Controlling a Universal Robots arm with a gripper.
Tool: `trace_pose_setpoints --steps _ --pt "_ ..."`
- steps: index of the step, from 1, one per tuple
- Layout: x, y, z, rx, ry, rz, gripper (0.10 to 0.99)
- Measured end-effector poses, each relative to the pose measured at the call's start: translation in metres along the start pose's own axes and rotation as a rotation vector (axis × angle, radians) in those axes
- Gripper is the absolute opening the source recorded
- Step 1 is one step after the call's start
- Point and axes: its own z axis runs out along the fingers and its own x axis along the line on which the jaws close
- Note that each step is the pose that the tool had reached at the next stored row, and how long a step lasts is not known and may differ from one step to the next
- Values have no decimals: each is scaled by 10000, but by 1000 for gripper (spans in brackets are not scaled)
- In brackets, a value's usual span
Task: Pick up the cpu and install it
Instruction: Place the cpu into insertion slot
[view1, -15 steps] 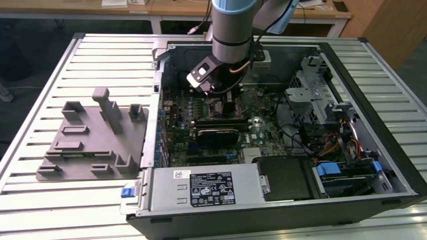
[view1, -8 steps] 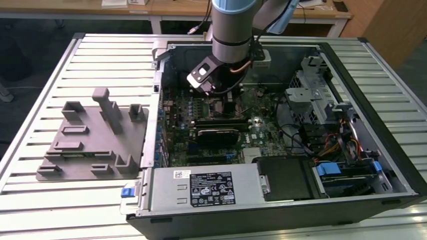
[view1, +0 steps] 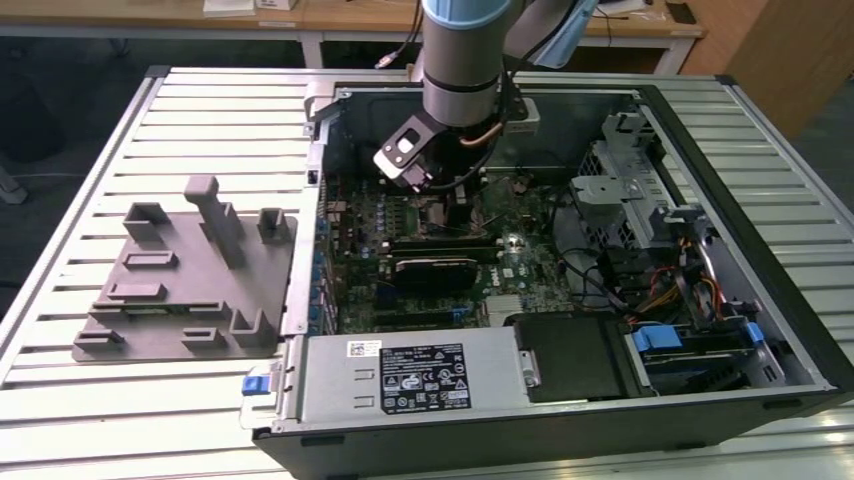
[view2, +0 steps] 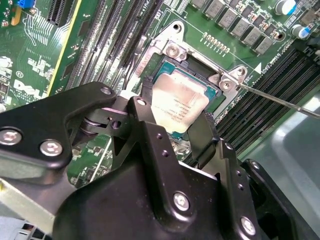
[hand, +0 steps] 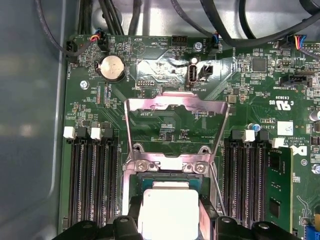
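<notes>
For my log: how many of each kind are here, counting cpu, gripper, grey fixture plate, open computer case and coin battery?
cpu: 1
gripper: 1
grey fixture plate: 1
open computer case: 1
coin battery: 1
Total: 5

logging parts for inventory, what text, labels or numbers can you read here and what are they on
None can be read with confidence.
psu label: lines of white print and symbols, too small to read.
cpu: faint engraving on the metal lid, not legible.
board: white lettering beside the connectors and slots, too small to quote reliably.
sticker on the board: white, print too small to read.
</notes>
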Motion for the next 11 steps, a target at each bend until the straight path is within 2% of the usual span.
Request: trace_pose_setpoints --steps 11 --pt "0 1 11 0 17 2 533"
